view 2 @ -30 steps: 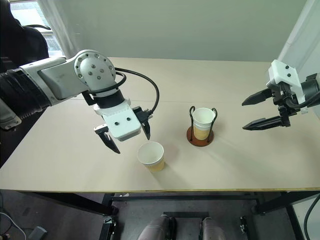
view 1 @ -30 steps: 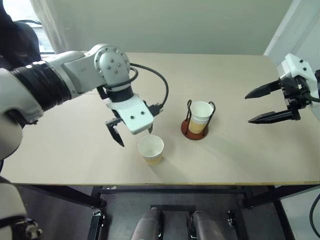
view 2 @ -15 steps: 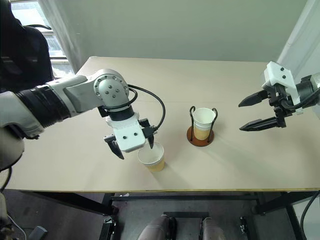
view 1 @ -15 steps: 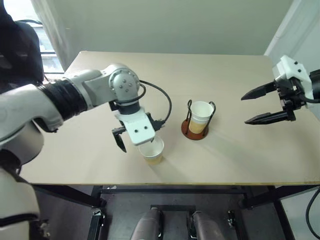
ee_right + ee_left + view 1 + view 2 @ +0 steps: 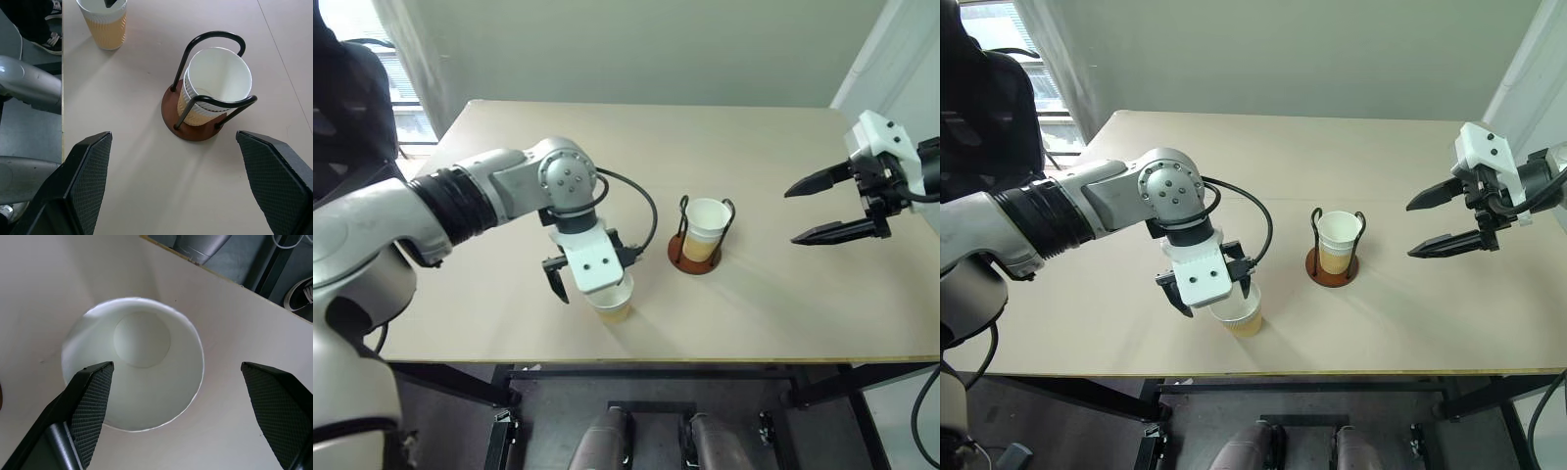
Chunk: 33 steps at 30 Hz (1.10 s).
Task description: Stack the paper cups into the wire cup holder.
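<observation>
Seen through the left wrist: left gripper (image 5: pixel 173 418) spread wide, empty, one finger over the rim of the loose paper cup (image 5: pixel 134 362) near the table (image 5: pixel 773 313) front edge; from the head: nested cups (image 5: pixel 706 228) upright in the wire cup holder (image 5: pixel 694 253); right gripper (image 5: pixel 808 210) open, empty, well apart over bare tabletop.

A pale beige tabletop (image 5: pixel 783 313) stands before a plain light wall (image 5: pixel 656 49); a bright window (image 5: pixel 342 24) sits at far left.

holder (image 5: pixel 696 257) mid-surface (image 5: pixel 783 313), I see cups nested in it (image 5: pixel 706 227) | loose cup (image 5: pixel 612 299) near-left of holder | right pincer (image 5: pixel 1430 223) right of holder
</observation>
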Each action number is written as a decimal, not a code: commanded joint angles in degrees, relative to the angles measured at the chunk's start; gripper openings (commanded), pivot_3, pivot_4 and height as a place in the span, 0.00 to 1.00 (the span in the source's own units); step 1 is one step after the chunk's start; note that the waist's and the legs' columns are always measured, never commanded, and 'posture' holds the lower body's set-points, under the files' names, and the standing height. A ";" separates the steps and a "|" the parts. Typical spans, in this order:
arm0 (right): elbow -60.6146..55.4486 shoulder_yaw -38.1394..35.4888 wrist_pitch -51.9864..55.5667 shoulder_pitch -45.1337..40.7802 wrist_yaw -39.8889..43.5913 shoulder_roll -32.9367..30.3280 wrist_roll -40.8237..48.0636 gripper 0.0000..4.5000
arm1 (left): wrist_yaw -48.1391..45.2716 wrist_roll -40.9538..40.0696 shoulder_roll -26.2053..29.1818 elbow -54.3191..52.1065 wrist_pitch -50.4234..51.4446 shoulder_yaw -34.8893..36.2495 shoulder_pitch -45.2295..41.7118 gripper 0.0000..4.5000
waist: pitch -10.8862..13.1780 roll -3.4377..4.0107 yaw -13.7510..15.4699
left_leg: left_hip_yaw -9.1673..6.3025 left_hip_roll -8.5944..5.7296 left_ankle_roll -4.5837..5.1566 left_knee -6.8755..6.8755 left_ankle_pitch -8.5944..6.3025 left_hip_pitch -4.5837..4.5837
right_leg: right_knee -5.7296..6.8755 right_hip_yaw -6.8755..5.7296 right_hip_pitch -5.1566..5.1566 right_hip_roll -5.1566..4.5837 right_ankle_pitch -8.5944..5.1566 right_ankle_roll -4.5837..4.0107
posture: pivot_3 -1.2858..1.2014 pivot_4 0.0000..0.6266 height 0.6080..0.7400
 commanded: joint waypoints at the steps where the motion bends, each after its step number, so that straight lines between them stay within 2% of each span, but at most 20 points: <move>1: -0.83 -2.84 0.23 -0.55 0.21 -0.26 -0.05 0.92 | -1.59 1.17 0.72 -0.80 -1.19 1.30 -0.10 0.99 | 0.00 0.00 0.00 | 0.00 0.00 0.00 0.00 0.00 0.00 | 0.00 0.00 0.00 0.00 0.00 0.00 | 0.52 0.24 1.00; 6: -1.05 -3.31 0.41 -0.21 0.19 0.03 -0.20 0.92 | -1.59 4.35 -0.01 0.73 -2.92 2.32 1.39 0.99 | 0.00 0.00 0.01 | 0.00 0.00 0.00 0.00 0.00 0.01 | 0.02 0.00 0.00 0.00 0.00 0.00 | 0.52 0.24 1.00; 9: -0.95 -3.58 0.41 -0.27 0.14 0.47 -0.48 0.92 | -1.59 8.93 -2.44 3.73 -7.03 4.88 3.57 0.99 | 0.00 0.00 0.05 | -0.01 0.00 0.00 0.02 0.01 0.00 | 0.02 0.00 0.00 -0.01 0.00 0.00 | 0.52 0.24 1.00; 10: -0.95 -3.67 0.38 -0.27 0.12 0.62 -0.56 0.92 | -1.59 10.32 -3.47 4.68 -7.87 6.03 4.41 0.91 | 0.00 0.00 0.07 | -0.02 0.00 0.00 0.02 0.00 0.01 | 0.01 0.00 0.01 -0.01 0.01 -0.01 | 0.52 0.24 1.00; 11: -0.95 -3.71 0.39 -0.28 0.11 0.75 -0.63 0.92 | -1.59 11.92 -4.78 6.01 -8.89 7.61 5.31 0.87 | 0.00 0.00 0.14 | -0.01 -0.01 0.00 0.03 0.00 0.01 | 0.03 0.01 0.02 -0.01 0.01 -0.01 | 0.52 0.24 1.00; 15: -1.07 -3.89 0.41 -0.25 0.18 0.99 -0.93 0.92 | -1.59 16.42 -8.43 10.38 -12.06 12.70 7.40 0.55 | 0.00 0.00 0.17 | -0.01 -0.01 0.01 0.05 0.01 -0.01 | 0.03 0.00 0.01 -0.01 0.03 0.00 | 0.52 0.24 1.00; 22: -1.01 -5.07 -0.16 2.46 -0.14 1.09 -0.83 0.92 | -1.59 17.78 -11.62 11.70 -12.03 18.01 10.11 0.01 | 0.00 0.00 0.19 | 0.00 0.01 0.00 -0.01 -0.01 0.02 | 0.05 0.00 0.00 -0.01 0.04 0.00 | 0.52 0.24 1.00; 33: 3.85 -4.72 -2.00 1.45 0.19 3.78 -2.26 0.92 | -1.59 15.34 -10.59 13.27 -9.48 20.28 8.19 0.01 | 0.00 0.00 0.15 | 0.03 0.00 0.02 0.05 0.00 0.02 | 0.04 0.00 0.01 -0.01 0.09 0.02 | 0.52 0.24 1.00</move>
